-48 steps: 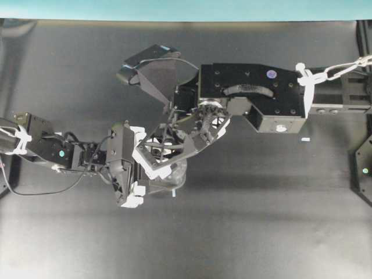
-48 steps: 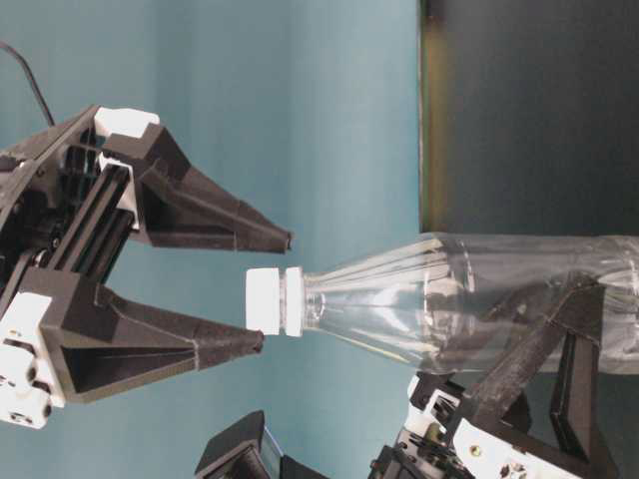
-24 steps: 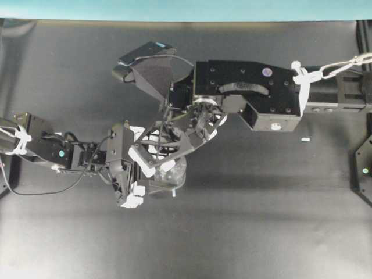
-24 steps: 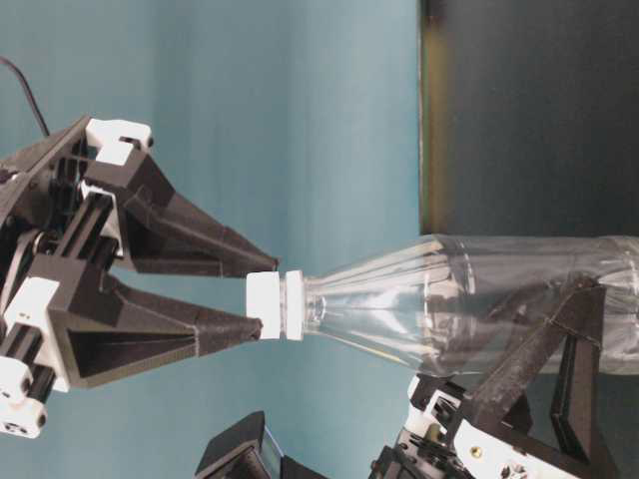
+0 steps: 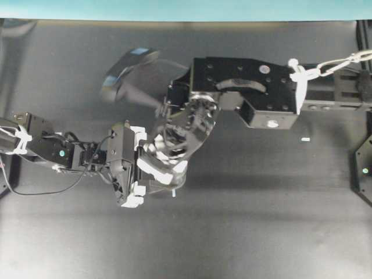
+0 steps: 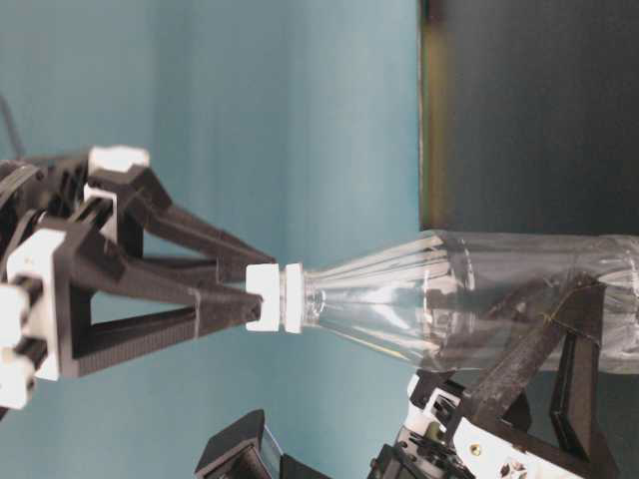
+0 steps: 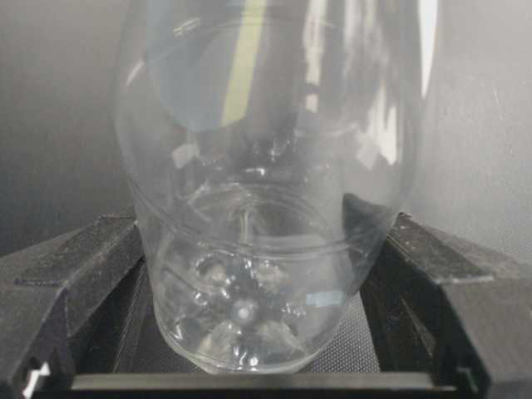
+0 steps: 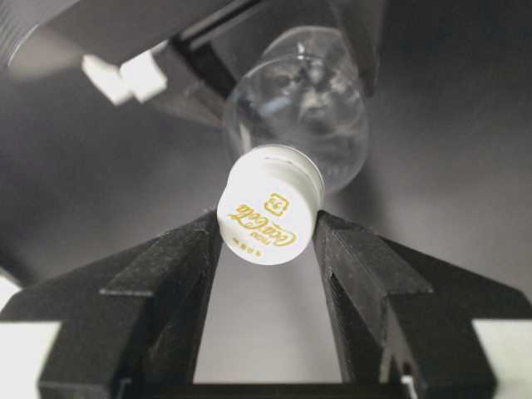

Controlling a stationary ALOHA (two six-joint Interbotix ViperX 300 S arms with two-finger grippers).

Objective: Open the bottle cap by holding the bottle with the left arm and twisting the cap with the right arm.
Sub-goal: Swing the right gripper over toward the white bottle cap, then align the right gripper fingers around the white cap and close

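The clear plastic bottle (image 6: 469,299) points its white bottle cap (image 6: 265,297) left in the table-level view. My left gripper (image 7: 266,249) is shut on the bottle's lower body (image 7: 266,208), one black finger on each side. My right gripper (image 8: 268,229) is shut on the cap (image 8: 268,218), whose top carries gold lettering; both fingertips press its sides. From overhead, the right gripper (image 5: 168,157) is motion-blurred and hides most of the bottle (image 5: 177,180). The left gripper (image 5: 136,174) sits just left of it.
A tiny white scrap (image 5: 305,139) lies on the black table (image 5: 261,221) to the right. A teal wall (image 5: 186,9) runs along the back edge. A black fixture (image 5: 363,171) stands at the right edge.
The right gripper moved onto the cap, its jaws closed from wide open onto the cap's sides, and it has turned about its wrist. The left arm and bottle have stayed put.
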